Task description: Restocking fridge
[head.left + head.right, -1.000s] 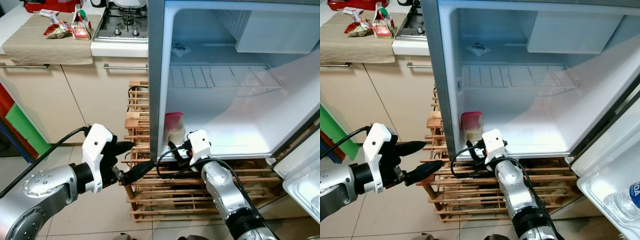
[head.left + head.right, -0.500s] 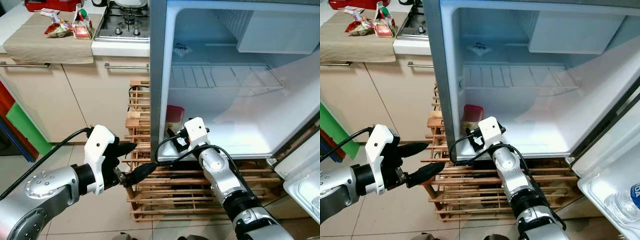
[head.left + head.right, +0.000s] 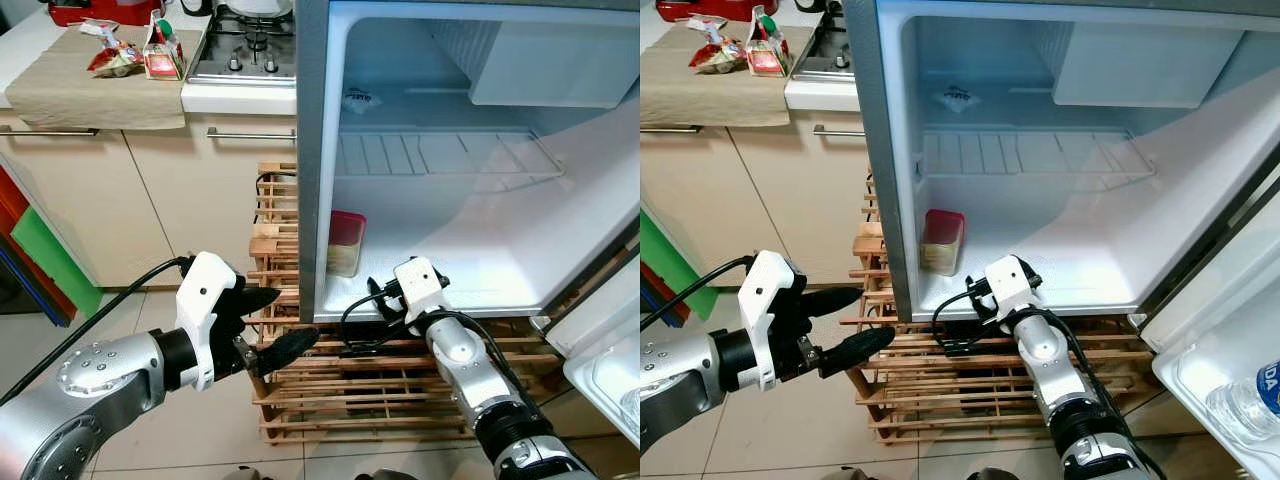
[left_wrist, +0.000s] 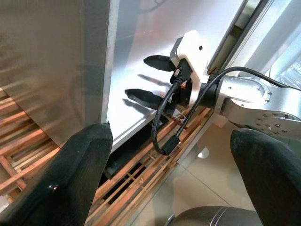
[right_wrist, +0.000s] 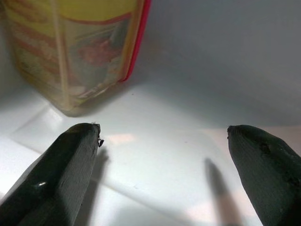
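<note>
- Right end effector (image 5: pixel 160 155) is spread and empty at the fridge floor's (image 3: pixel 1080 260) front edge; the red-lidded container (image 3: pixel 941 241) lies on its side just beyond its fingertips, apart, near the left wall.
- Risk — a sideways swing could clip the container and shift it.
- Left end effector (image 3: pixel 275 322) hangs spread outside, by the wooden rack (image 3: pixel 300 380).

An open fridge (image 3: pixel 1060 150) stands on a wooden pallet (image 3: pixel 930 390), to the right of a kitchen counter (image 3: pixel 90 90). A container (image 3: pixel 941 241) lies on the fridge floor at its left wall. The right gripper (image 4: pixel 149 79) is near it, at the floor's front edge. The left gripper (image 3: pixel 850 320) hovers outside, left of the fridge.
</note>
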Controlling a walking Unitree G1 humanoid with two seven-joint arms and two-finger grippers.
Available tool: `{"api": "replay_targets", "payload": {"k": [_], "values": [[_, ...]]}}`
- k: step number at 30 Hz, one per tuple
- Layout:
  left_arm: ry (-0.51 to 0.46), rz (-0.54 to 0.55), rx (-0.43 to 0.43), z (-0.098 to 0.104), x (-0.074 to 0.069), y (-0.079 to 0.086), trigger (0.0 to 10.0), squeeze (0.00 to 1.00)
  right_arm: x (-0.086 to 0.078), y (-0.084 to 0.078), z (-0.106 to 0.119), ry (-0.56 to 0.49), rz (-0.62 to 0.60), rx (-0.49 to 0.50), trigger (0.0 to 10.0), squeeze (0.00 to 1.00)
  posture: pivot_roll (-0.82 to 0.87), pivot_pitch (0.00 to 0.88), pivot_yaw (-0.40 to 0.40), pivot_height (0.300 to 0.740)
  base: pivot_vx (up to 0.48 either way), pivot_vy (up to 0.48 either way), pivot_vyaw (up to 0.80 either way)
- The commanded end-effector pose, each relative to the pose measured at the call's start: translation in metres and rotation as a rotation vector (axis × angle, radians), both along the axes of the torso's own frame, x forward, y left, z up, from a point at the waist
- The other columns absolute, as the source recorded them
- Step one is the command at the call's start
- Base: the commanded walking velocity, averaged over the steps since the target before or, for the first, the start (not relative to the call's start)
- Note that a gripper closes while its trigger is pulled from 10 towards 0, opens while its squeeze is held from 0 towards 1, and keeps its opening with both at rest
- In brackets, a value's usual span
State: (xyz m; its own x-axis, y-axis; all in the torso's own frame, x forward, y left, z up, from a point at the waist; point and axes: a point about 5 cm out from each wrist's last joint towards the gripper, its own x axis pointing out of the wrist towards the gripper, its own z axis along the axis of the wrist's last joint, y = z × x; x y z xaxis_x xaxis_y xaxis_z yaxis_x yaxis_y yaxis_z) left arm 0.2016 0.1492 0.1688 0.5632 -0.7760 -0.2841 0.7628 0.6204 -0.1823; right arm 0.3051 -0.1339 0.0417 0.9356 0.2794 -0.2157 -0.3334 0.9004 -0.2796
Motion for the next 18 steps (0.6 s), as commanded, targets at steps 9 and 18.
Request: {"api": "replay_targets", "payload": {"k": [9, 18], "values": [[-0.008, -0.031, -0.011, -0.001, 0.000, -0.005, 10.0, 0.00, 0.009, 0.027, 0.014, -0.035, 0.050, 0.084, 10.0, 0.04, 0.10, 0.017, -0.041, 0.740, 0.000, 0.000, 0.00], [-0.009, -0.032, 0.004, 0.001, -0.005, -0.002, 10.0, 0.00, 0.023, 0.027, 0.023, -0.064, 0.028, 0.016, 10.0, 0.05, 0.14, 0.013, -0.052, 0.740, 0.000, 0.000, 0.00]]}}
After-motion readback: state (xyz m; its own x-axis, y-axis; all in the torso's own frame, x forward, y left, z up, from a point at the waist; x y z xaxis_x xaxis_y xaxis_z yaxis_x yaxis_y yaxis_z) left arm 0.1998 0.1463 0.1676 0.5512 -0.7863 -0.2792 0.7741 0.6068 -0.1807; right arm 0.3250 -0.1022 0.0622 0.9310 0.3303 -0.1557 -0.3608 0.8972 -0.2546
